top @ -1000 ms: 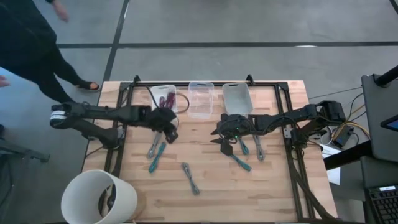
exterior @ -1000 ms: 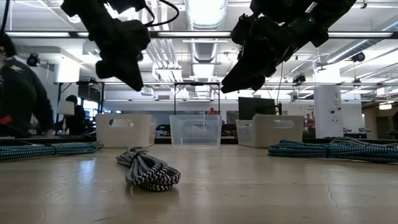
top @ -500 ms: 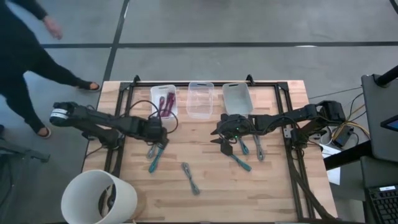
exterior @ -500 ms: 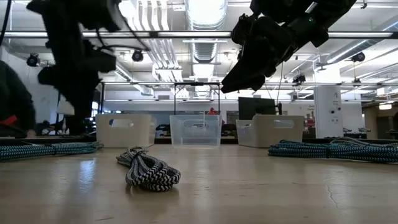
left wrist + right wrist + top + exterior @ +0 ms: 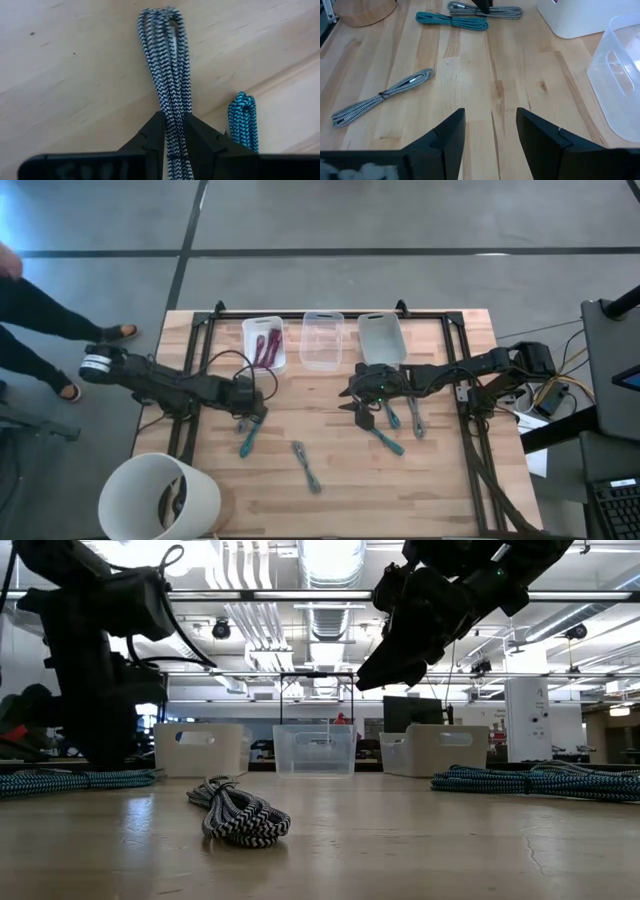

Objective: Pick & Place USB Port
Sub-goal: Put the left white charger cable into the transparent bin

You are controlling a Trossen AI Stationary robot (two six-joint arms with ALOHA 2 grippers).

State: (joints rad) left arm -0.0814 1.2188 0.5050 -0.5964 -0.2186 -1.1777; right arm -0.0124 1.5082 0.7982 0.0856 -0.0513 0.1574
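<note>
My left gripper (image 5: 247,401) is down at the table, part open around a black-and-white braided cable bundle (image 5: 169,75) that lies flat on the wood. A teal cable bundle (image 5: 243,120) lies right beside it. My right gripper (image 5: 357,406) hangs open above the table's middle (image 5: 490,135), touching nothing. Near it lie two teal cables (image 5: 387,440) and a grey one (image 5: 413,418). Another black-and-white bundle (image 5: 307,466) rests nearer the near edge. At the far edge stand three bins, the left white one (image 5: 250,330) holding maroon cables. My left gripper has the black-and-white cable bundle between its two part-open fingers (image 5: 200,137), which lie across the strands (image 5: 173,107) some way back from the looped end (image 5: 160,12). The fingers come from above, pointing down. The bundle lies on the table, its looped end reaching out past the fingertips.
A clear bin (image 5: 322,340) and a white bin (image 5: 381,337) stand at the far edge. A large round white tub (image 5: 158,498) sits at the table's near left corner. A person's legs (image 5: 40,330) show on the floor to the left. Bare wood lies toward the near right.
My left gripper has moved from beside the left white bin toward the near edge and a little left. It has come down from well above the table onto the black-and-white cable. A person has walked off to the left.
</note>
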